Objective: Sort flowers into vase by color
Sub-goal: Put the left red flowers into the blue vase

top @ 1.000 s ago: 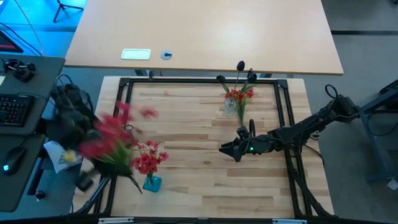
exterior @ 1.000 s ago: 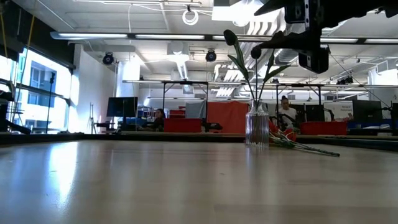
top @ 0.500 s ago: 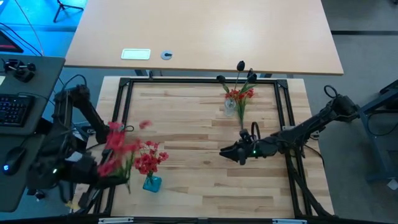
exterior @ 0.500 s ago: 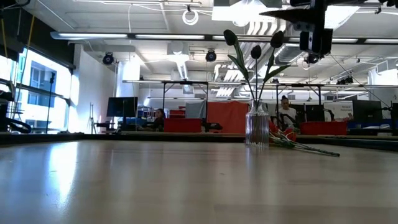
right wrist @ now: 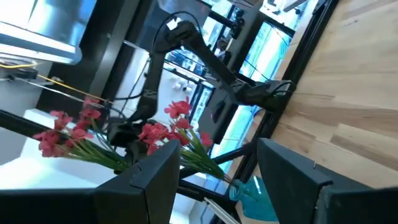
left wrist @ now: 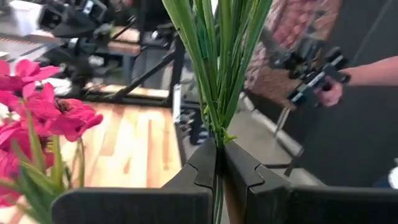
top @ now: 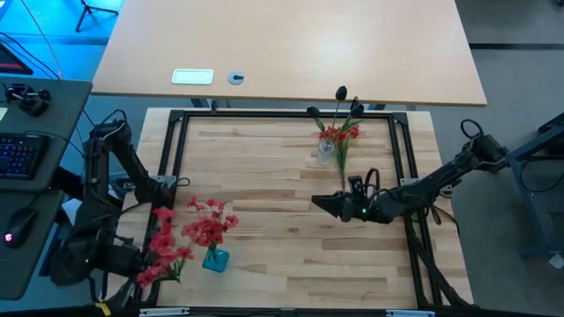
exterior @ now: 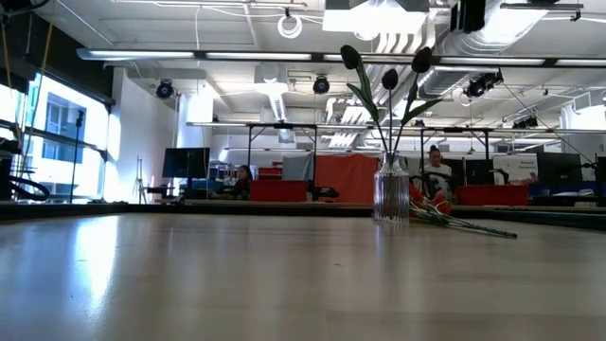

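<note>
My left gripper is off the table's near-left corner, shut on a bunch of red-pink flowers just left of the blue vase. That vase holds more red-pink flowers. Near the far edge stands a clear vase with dark buds upright in it by their stems. A red-pink sprig lies on the table beside it. My right gripper hovers open over the table's middle, pointing left. In the left wrist view, pink blossoms show beside the held stems. My left gripper pinches several green stems of the bunch together between its two fingers, low on the stems. The stems rise out of the fingertips and fan apart. The bunch is lifted clear, its blossoms toward the blue vase.
A black metal frame borders the wooden table. A second table lies beyond the far edge. A keyboard and mouse sit on a desk at left. A person's hand holding a device shows beyond the left arm.
My left gripper has carried the red-pink bunch from over the table's left edge toward the near edge and down, ending beside the blue vase. My right gripper has risen and stayed open.
</note>
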